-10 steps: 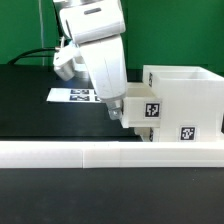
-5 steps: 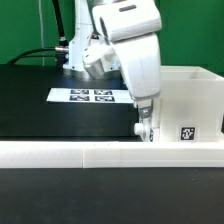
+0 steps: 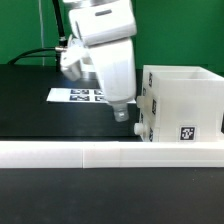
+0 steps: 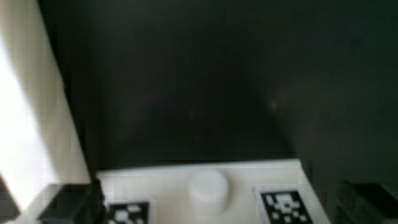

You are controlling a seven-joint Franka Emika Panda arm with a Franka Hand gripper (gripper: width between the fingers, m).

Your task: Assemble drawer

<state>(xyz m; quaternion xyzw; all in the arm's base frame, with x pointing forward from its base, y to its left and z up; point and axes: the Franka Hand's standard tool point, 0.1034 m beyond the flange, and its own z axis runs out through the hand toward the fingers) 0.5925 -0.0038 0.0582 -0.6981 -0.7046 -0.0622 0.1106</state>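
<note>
The white drawer housing (image 3: pixel 185 100) stands at the exterior view's right, with a tag on its near side. A tray sits pushed into its open side; the tray's front face (image 4: pixel 205 190), with a round knob (image 4: pixel 208 185) between two tags, fills the near part of the wrist view. The knob also shows in the exterior view (image 3: pixel 140 128). My gripper (image 3: pixel 122 113) hangs just to the exterior view's left of that face, slightly apart from it. In the wrist view my gripper (image 4: pixel 217 202) is open and empty, its dark fingers (image 4: pixel 71 203) wide apart.
The marker board (image 3: pixel 88 96) lies on the black table behind my arm. A long low white rail (image 3: pixel 110 152) runs along the table's front edge and also shows in the wrist view (image 4: pixel 27 100). A green wall stands behind.
The tray stuck out of the housing a second ago; my gripper moved right against it, and it now sits pushed in. My gripper has since drawn back to the left.
</note>
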